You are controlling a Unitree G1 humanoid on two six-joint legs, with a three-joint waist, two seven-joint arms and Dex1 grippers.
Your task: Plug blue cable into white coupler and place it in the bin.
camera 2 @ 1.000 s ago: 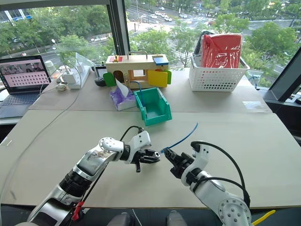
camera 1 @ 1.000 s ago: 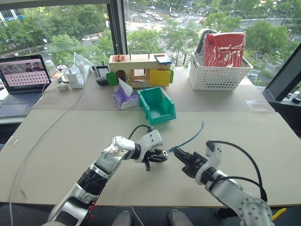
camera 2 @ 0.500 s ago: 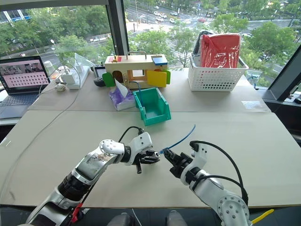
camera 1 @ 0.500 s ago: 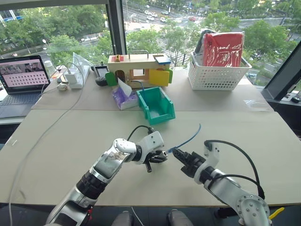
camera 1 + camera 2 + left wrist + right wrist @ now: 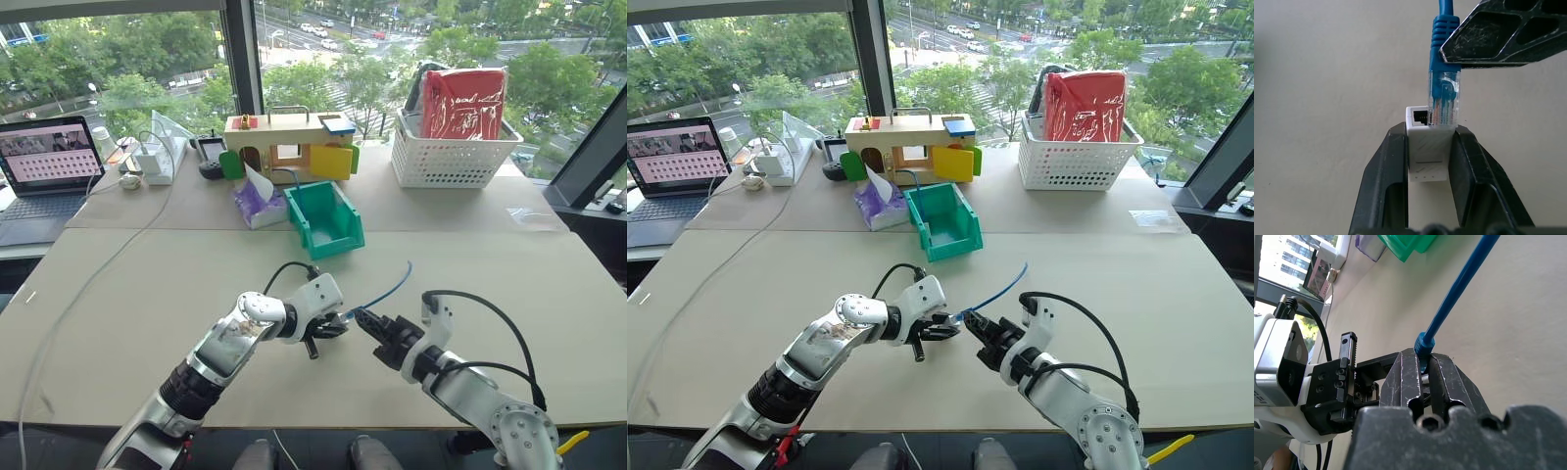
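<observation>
My left gripper [image 5: 333, 328] is shut on the white coupler [image 5: 1429, 142], a small block clamped between its two black fingers. The coupler's dark socket [image 5: 1420, 116] faces outward. My right gripper [image 5: 364, 318] is shut on the blue cable [image 5: 392, 287] just behind its clear plug [image 5: 1444, 98]. The plug's tip rests against the coupler's end beside the socket opening. The rest of the cable arcs up and away to the right over the table. The teal bin [image 5: 325, 220] stands beyond both hands, near the table's middle.
Behind the bin are a purple tissue pack [image 5: 257, 204] and a wooden toy house [image 5: 291, 144]. A white lattice basket [image 5: 454, 157] with a red bag stands back right. A laptop [image 5: 47, 162] sits far left, and a long white cord [image 5: 88, 284] trails across the table's left side.
My two grippers have closed the small gap between them, so the plug now meets the coupler. The left wrist has tilted slightly. The cable's free end has swung a little to the left.
</observation>
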